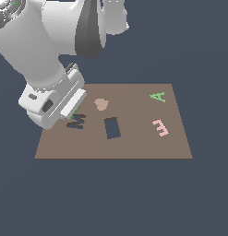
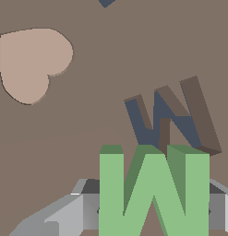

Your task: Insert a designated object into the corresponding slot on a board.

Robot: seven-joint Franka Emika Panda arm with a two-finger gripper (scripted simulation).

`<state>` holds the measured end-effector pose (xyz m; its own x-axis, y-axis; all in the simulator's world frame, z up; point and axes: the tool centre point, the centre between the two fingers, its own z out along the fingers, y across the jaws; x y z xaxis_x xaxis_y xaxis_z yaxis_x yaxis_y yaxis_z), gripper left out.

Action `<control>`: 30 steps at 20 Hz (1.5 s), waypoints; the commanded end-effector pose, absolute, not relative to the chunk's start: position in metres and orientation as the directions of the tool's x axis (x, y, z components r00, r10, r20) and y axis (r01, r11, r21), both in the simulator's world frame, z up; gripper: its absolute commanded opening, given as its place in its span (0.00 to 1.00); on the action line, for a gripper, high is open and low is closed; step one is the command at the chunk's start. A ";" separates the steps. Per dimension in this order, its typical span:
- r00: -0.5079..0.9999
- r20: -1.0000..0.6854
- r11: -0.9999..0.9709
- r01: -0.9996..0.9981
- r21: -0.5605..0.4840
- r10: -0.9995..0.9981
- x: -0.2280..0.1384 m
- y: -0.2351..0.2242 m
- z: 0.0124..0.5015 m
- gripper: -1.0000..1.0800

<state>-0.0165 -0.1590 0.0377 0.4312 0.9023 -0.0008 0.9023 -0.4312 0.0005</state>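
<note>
Pincer (image 2: 152,214) grips the green M (image 2: 153,193) — M-slot (image 2: 173,120) just beside, tan heart (image 2: 32,62) nearby.

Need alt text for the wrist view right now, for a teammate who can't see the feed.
A bright-green M-shaped block fills the foreground, held between the grey fingers of the gripper. Just beyond it lies the dark M-shaped slot, turned slightly askew from the block, in the brown board. A tan heart shape sits farther off.

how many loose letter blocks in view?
3. Green M in the gripper above the M slot; green A and pink E at the board's exterior-view right. None appear hidden.
</note>
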 end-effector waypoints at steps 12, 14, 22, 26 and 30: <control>0.146 -0.001 -0.146 0.989 0.001 0.989 0.019 -0.135 0.041 0.00; 0.131 -0.001 -0.131 0.991 0.000 0.991 0.021 -0.134 0.041 0.00; 0.124 -0.001 -0.124 0.992 0.000 0.992 0.021 -0.133 0.034 0.00; 0.122 -0.001 -0.122 0.992 0.000 0.992 0.021 -0.133 0.031 0.96; 0.122 -0.001 -0.122 0.992 0.000 0.992 0.021 -0.133 0.031 0.96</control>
